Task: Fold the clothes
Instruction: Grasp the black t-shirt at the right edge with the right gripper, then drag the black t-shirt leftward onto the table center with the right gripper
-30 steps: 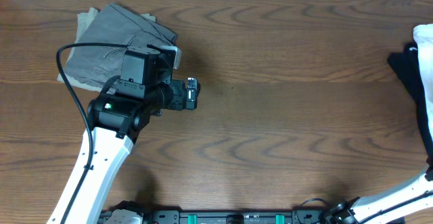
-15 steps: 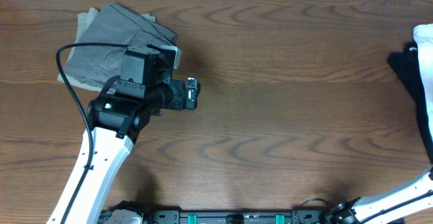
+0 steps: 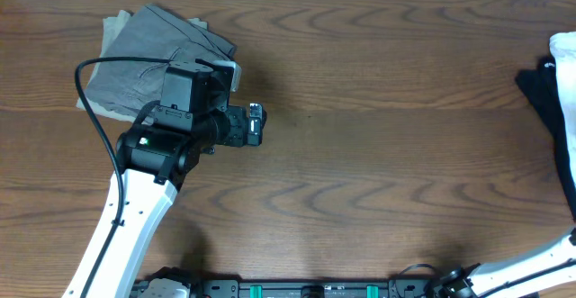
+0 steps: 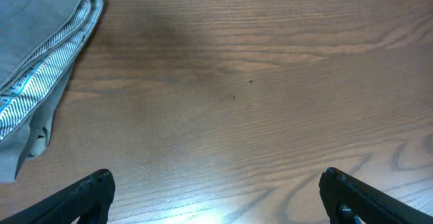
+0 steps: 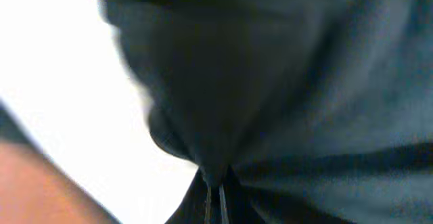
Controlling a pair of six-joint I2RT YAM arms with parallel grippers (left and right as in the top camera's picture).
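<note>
Right wrist view: the limp, soft black T-shirt (image 5: 291, 82) was pinched in the closed right hand (image 5: 215, 195), a hem judged the surer hold, the left hand (image 4: 216, 191) spread open.

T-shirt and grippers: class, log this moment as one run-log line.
left gripper: open, over table | right gripper: shut on T-shirt | T-shirt: at right edge | grey garment: folded, far left

Overhead: bright, even light; sharp throughout; soft shadows beside the left arm (image 3: 153, 145) on the worktop (image 3: 378, 154).
Left wrist: worktop grain crisp; pale glare along the bottom edge; dark fingers (image 4: 88, 193) slightly soft.
Right wrist: heavily blurred; black T-shirt (image 5: 284, 82) out of focus; left side blown out to white.
</note>
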